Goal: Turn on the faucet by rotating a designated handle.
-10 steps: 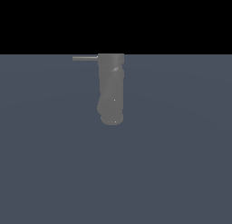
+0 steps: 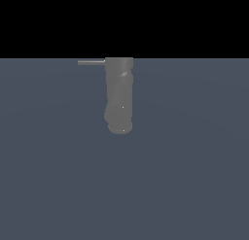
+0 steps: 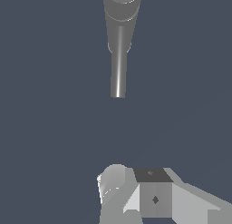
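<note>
Plain dark grey-blue floor (image 2: 185,185) filling the lower part of the exterior view, black void above — nothing else on it besides the fixture. Standing on that floor, a matte grey faucet (image 2: 119,95): an upright cylinder body with a rounded bulging end toward the camera. Projecting from its top toward the exterior view's left, the handle (image 2: 91,62), a thin straight rod, level and free of any contact.

In the wrist view, the handle (image 3: 118,73) seen lengthwise, running away from the camera into the faucet (image 3: 121,10) beyond. Ahead of the gripper (image 3: 136,191), well apart from it, with only bare floor between. Of the gripper, just one rounded white fingertip (image 3: 112,178) and a blocky white-and-dark part beside it in frame; cannot tell from this whether the fingers are apart or together, though clearly gripping nothing. Not seen at all in the exterior view.

Judged by this layout: still the approach stage, nothing of the turning done. No contact made, handle apparently at its starting position. Left to do — close the gap to the rod's free end, set a finger against its side, then push it around the body's axis.

No obstacle in the path. Main risk, as a guess: slipping off so thin a rod, or bumping the thick body instead.
</note>
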